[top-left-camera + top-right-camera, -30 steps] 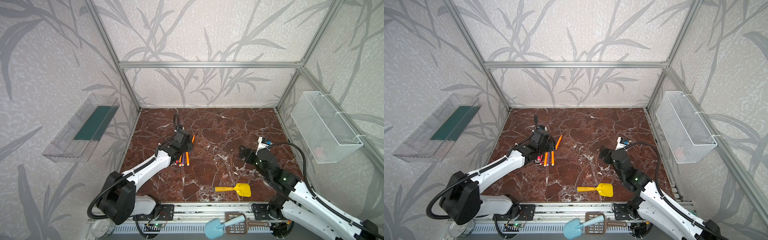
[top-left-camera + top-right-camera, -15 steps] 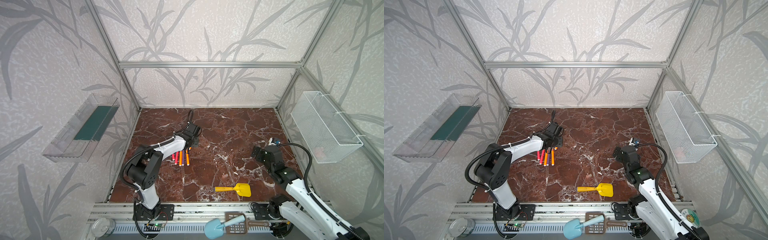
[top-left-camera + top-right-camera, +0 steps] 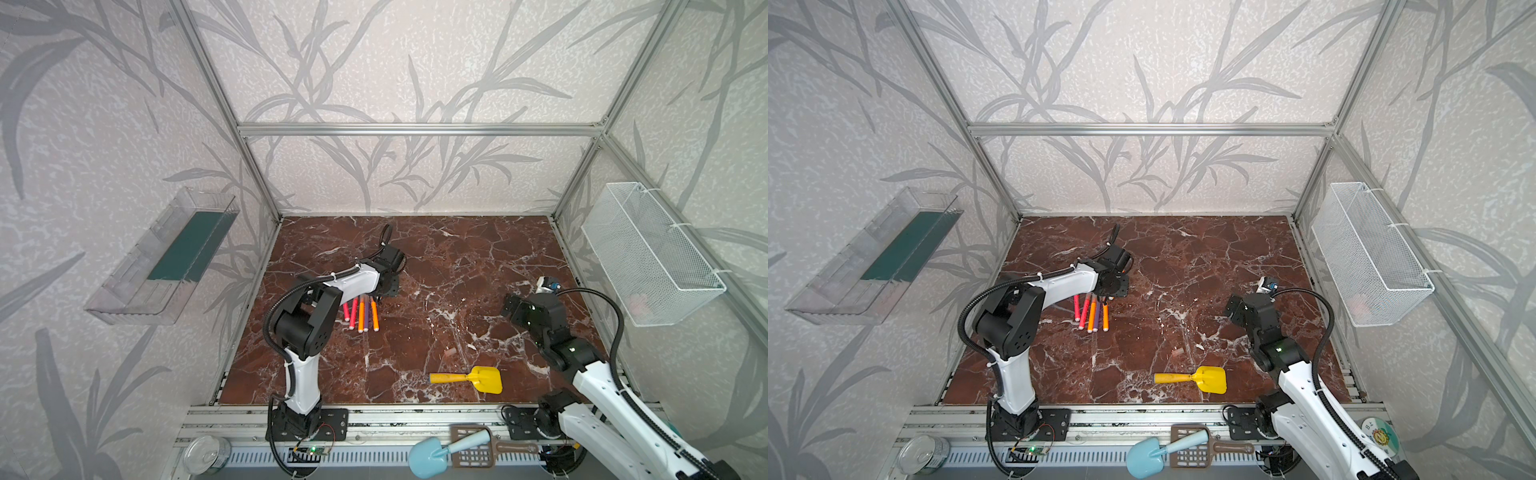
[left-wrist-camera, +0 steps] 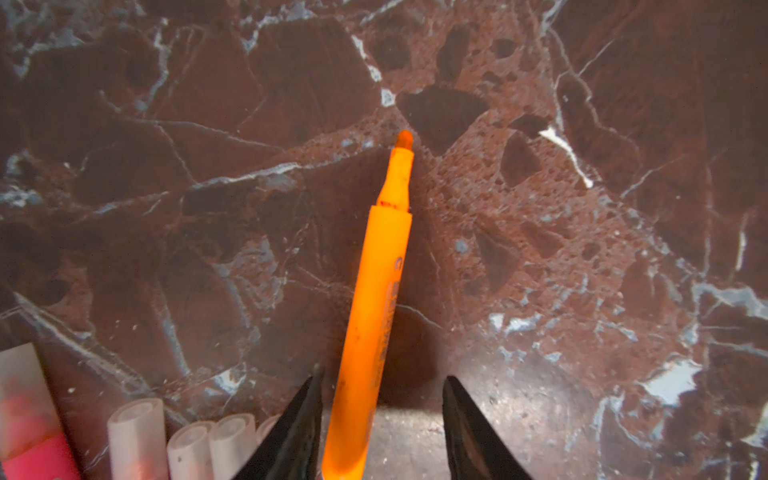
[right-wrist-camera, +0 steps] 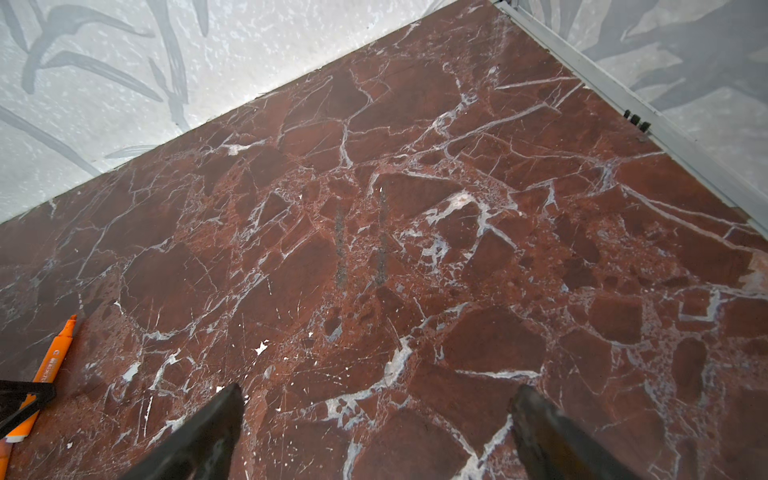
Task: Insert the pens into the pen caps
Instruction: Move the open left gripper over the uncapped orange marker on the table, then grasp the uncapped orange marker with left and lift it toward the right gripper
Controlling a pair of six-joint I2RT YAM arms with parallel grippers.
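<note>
A red-brown marble table (image 3: pixel 457 257) with white veins is enclosed by walls papered with grey leaves. On the left wall a clear plastic tray (image 3: pixel 166 257) with a dark green floor is mounted. Left of the table's middle, five slim marker pens (image 3: pixel 360 313) are laid side by side in both top views: two pink-red, one orange, one purple, one orange. Short translucent pale caps (image 4: pixel 137 436) are seen at their far ends in the left wrist view, just beside the left tool (image 4: pixel 383 377). That tool is lowered at the far end of the row, its jaws partly apart astride a sixth, uncapped orange pen (image 4: pixel 374 299) whose bare tip points away from the tool. One finger is close against the barrel and the other is clear of it. Nearer the middle a single short pale tube (image 3: pixel 450 352) is seen lying alone, and a yellow toy shovel (image 3: pixel 469 379) is placed near the front edge. On the right, the right tool (image 5: pixel 379 392) is held over bare marble with its jaws spread wide. A white wire basket (image 3: pixel 648 257) is hung on the right wall.
</note>
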